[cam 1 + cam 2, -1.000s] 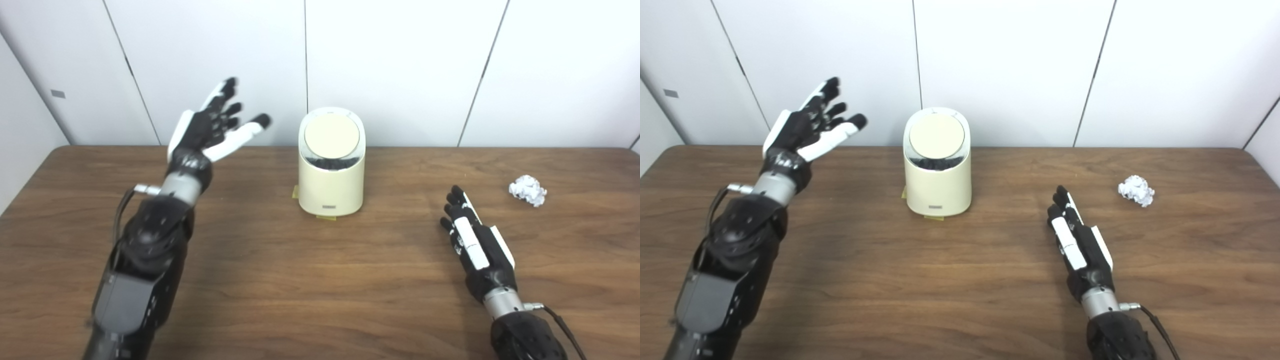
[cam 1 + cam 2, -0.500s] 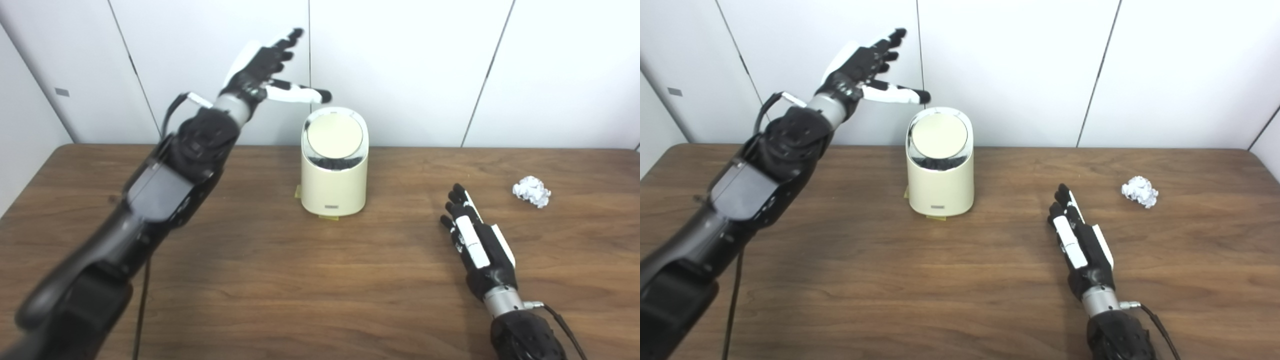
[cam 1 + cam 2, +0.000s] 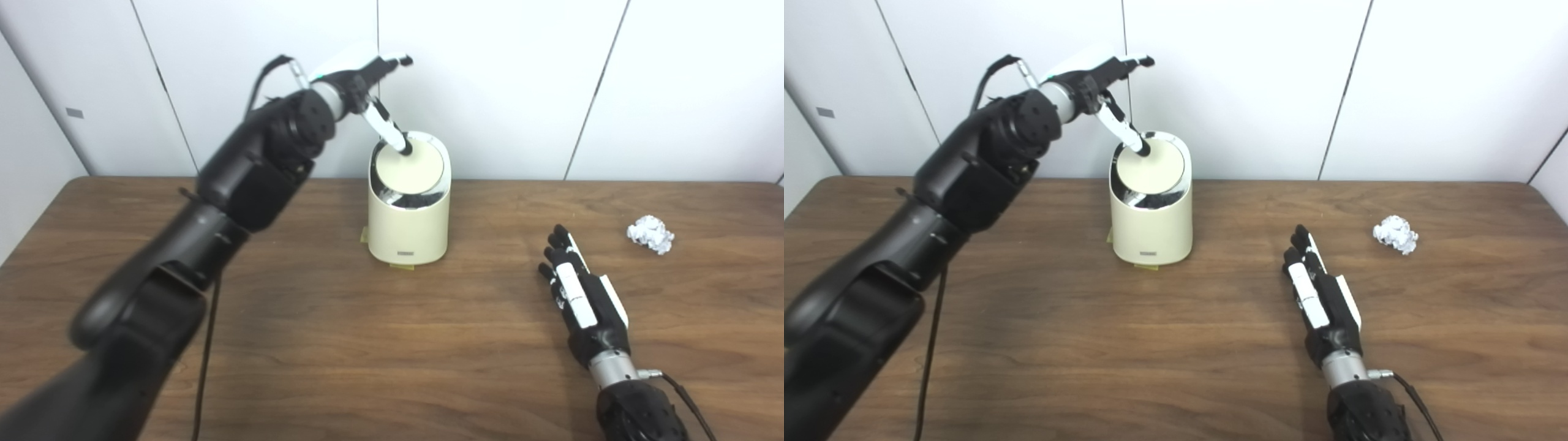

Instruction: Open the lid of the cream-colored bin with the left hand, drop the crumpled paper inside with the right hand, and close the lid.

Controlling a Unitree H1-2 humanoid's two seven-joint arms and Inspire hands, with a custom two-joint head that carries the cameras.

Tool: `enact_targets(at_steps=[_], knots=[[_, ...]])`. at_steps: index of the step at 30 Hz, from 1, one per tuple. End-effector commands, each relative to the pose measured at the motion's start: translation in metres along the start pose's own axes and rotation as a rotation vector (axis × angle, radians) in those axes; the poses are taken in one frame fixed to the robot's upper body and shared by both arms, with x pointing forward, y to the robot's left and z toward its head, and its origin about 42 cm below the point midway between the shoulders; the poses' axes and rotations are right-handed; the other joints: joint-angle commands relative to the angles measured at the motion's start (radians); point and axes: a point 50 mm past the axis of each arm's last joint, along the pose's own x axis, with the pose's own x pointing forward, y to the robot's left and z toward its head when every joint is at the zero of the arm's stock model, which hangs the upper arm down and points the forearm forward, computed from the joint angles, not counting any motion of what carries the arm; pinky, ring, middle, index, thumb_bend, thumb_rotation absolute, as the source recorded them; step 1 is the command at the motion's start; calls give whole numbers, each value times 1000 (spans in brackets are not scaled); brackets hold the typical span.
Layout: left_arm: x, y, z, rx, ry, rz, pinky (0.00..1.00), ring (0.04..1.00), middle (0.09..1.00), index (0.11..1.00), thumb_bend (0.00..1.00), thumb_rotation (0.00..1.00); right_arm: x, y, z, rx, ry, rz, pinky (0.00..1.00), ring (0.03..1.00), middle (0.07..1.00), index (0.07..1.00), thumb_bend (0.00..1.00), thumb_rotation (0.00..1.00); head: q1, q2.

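A robot's left hand reaches over the cream-colored bin from the left, one digit angled down with its dark tip touching the round lid near the lid's far rim; the other fingers stretch out level above the bin, close together and holding nothing. The lid sits tilted toward the camera, with a dark, shiny rim showing beneath its near edge. The bin stands upright toward the far edge of the wooden worktop, roughly midway between its left and right ends, with bits of yellow tape at its base.

The right hand is held above the worktop nearer the front edge and right of the bin — fingers straight, close together, empty. The crumpled paper rests on the worktop toward the right end, beyond and to the right of those fingertips, well apart from them and from the bin.
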Motion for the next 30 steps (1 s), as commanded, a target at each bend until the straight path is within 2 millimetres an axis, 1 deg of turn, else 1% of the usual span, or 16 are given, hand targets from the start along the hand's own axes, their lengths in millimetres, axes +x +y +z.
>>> enact_targets(at_steps=[1,4,5,7,9,13,19,22,25,26,28,30], knots=[[-5,40,18,95,0,114,770,950,1000,985,983,59,8,4,16,-3,-75,15,976,999,1000,1000,580,804,0,2],[-6,34,23,154,16,119,842,963,1000,976,996,50,8,4,17,-12,-77,17,972,999,1000,1000,598,816,-1,5],[-6,31,24,161,14,114,898,981,1000,982,985,40,7,4,17,-9,-78,16,972,997,1000,1000,602,817,-1,6],[-7,28,24,168,10,104,937,997,1000,994,967,31,7,5,18,-4,-77,14,976,998,1000,1000,595,811,0,7],[-7,24,25,173,6,98,899,999,1000,992,962,41,7,5,19,0,-77,11,976,997,1000,1000,588,803,-4,6],[-6,17,27,204,-4,97,892,1000,1000,986,954,59,7,7,20,2,-79,6,977,996,1000,1000,593,792,-9,9],[-4,8,29,294,-17,99,945,1000,1000,977,961,75,7,10,22,-5,-85,5,961,989,1000,1000,592,811,-10,12],[-3,6,29,305,-18,100,969,1000,1000,983,956,70,6,12,23,-12,-86,6,961,990,1000,1000,601,818,-13,13],[-2,4,28,306,-25,102,971,1000,1000,981,955,71,6,13,25,-20,-88,8,960,989,1000,1000,594,833,-19,14],[-1,3,28,306,-28,102,951,1000,1000,977,956,73,6,14,26,-20,-89,7,961,988,1000,1000,592,833,-21,12],[0,1,28,308,-32,99,876,990,1000,973,956,80,6,14,26,-11,-90,6,967,990,1000,1000,584,824,-23,13],[2,-2,28,310,-36,99,848,981,997,971,958,86,7,14,26,-9,-91,6,968,990,1000,1000,589,821,-25,12]])
